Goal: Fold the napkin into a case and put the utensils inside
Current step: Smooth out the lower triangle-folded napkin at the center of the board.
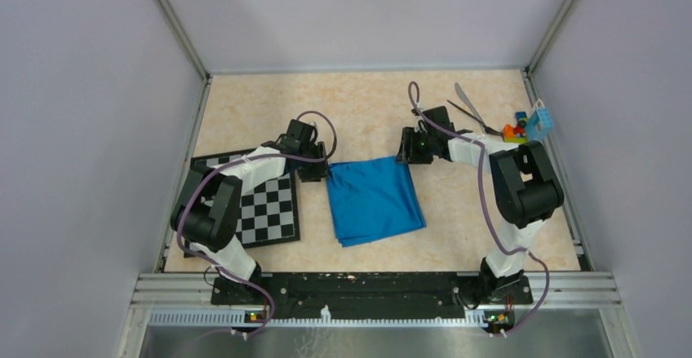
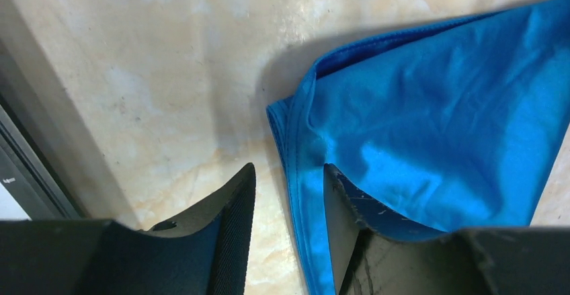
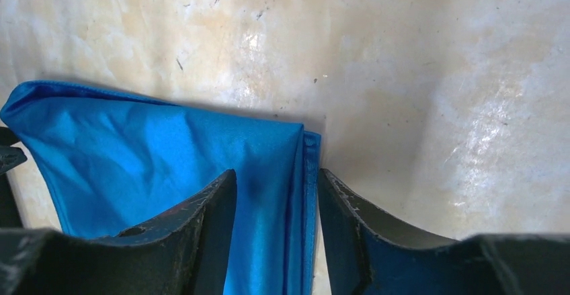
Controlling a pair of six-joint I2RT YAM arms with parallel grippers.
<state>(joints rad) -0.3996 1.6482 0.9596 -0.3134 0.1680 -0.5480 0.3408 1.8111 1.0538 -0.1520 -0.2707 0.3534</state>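
Observation:
The blue napkin [image 1: 374, 199] lies folded in layers on the table's middle, a little crooked. My left gripper [image 1: 314, 172] is at its far-left corner. In the left wrist view this gripper [image 2: 289, 167] is open, with the napkin's [image 2: 437, 107] hemmed edge running between the fingers and bare table beside it. My right gripper [image 1: 408, 152] is at the far-right corner. It [image 3: 277, 172] is open astride the napkin's [image 3: 154, 147] right edge. The silver utensil [image 1: 465, 99] and the thin black one [image 1: 463, 112] lie at the back right, beyond the right arm.
A chessboard [image 1: 265, 207] lies left of the napkin, partly under the left arm. Small colourful toy blocks [image 1: 514, 131] and a light-blue piece [image 1: 538, 121] sit by the right wall. Metal rails edge the table on both sides.

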